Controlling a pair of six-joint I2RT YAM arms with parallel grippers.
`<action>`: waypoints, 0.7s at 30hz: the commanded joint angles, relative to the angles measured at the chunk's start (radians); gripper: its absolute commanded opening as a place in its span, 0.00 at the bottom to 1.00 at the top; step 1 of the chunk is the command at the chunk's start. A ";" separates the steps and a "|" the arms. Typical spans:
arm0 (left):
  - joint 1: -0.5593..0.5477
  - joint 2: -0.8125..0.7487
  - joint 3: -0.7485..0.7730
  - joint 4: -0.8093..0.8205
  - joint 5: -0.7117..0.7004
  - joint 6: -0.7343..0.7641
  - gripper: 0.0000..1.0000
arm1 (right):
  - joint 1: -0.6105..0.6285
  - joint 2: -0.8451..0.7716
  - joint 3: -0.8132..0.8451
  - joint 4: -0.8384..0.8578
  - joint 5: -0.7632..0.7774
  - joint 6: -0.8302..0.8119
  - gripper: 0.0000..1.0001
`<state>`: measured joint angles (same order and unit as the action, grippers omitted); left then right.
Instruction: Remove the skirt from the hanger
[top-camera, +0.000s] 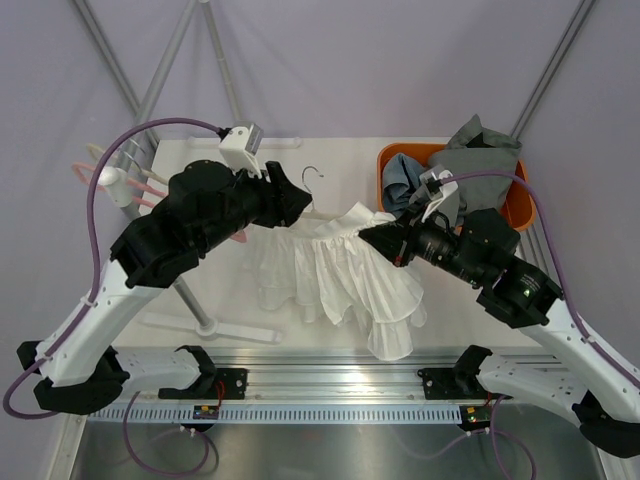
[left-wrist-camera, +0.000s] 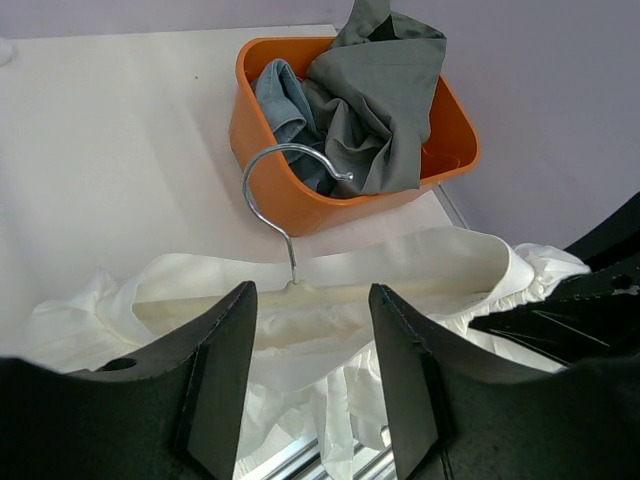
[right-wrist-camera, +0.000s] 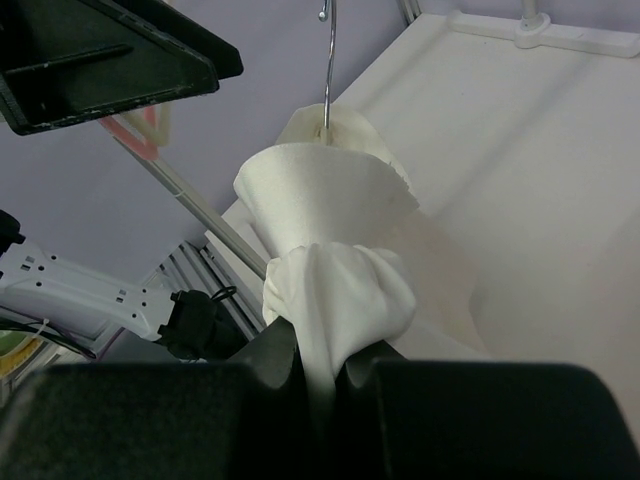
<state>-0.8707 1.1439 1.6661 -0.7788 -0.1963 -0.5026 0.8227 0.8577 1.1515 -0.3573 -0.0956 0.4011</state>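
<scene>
White skirt (top-camera: 340, 275) on hanger (left-wrist-camera: 293, 265) lies with waistband axis running from right pincer (right-wrist-camera: 318, 360), clenched on one waistband end, across to left pincer (left-wrist-camera: 312, 295), released, hanger neck just ahead of its gap.

The white table (top-camera: 235, 292) bears an orange bin (top-camera: 518, 208) at its far right corner, a rack base (top-camera: 215, 328) near its left edge, and the skirt (top-camera: 345, 275) hem by the near edge.

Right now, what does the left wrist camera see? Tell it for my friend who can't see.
The open left pincer reaches toward a white skirt on a hanger, whose wire hook pokes up. Behind sits an orange bin stuffed with gray and blue clothes.
</scene>
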 joint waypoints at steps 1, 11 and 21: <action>-0.013 0.033 0.004 -0.002 -0.023 -0.001 0.54 | 0.015 -0.019 0.063 0.124 0.013 -0.002 0.00; -0.034 0.106 -0.005 0.019 -0.063 -0.002 0.57 | 0.018 -0.032 0.103 0.118 -0.036 -0.018 0.00; -0.048 0.172 0.043 0.032 -0.064 -0.022 0.38 | 0.018 -0.055 0.083 0.113 -0.072 -0.034 0.00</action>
<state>-0.9058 1.2984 1.6558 -0.7666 -0.2375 -0.5156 0.8314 0.8352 1.1927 -0.3733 -0.1417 0.3847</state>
